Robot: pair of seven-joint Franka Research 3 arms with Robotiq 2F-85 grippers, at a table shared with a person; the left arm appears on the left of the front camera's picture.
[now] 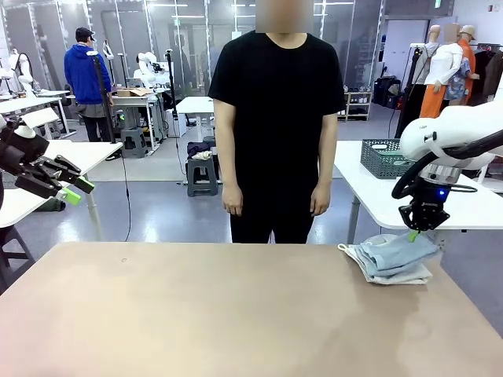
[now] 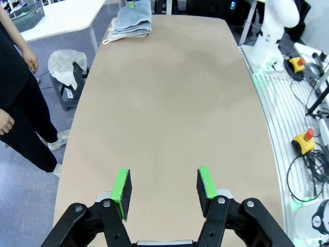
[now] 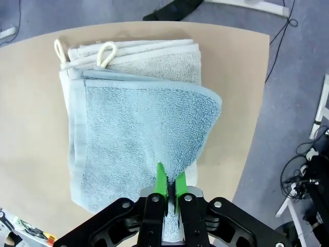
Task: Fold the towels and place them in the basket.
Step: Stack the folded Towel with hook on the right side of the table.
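The light blue towel (image 3: 139,139) lies folded on top of an off-white towel (image 3: 154,59), directly ahead of the right gripper (image 3: 170,181), whose pads pinch its lifted corner. It looks soft, light and floppy, so an edge or corner grip suits it, though the fold will likely sag. The stack sits near the tan table's (image 1: 196,314) right edge. The left gripper (image 2: 163,188) hovers unclenched, holding nothing, well apart. The basket (image 1: 383,159) rests on a white table beyond.

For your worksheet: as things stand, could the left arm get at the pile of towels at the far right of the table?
Probably, though it's a long reach. The left gripper hangs open over bare table, nothing between it and the towels. But the right gripper is pinching the blue towel.
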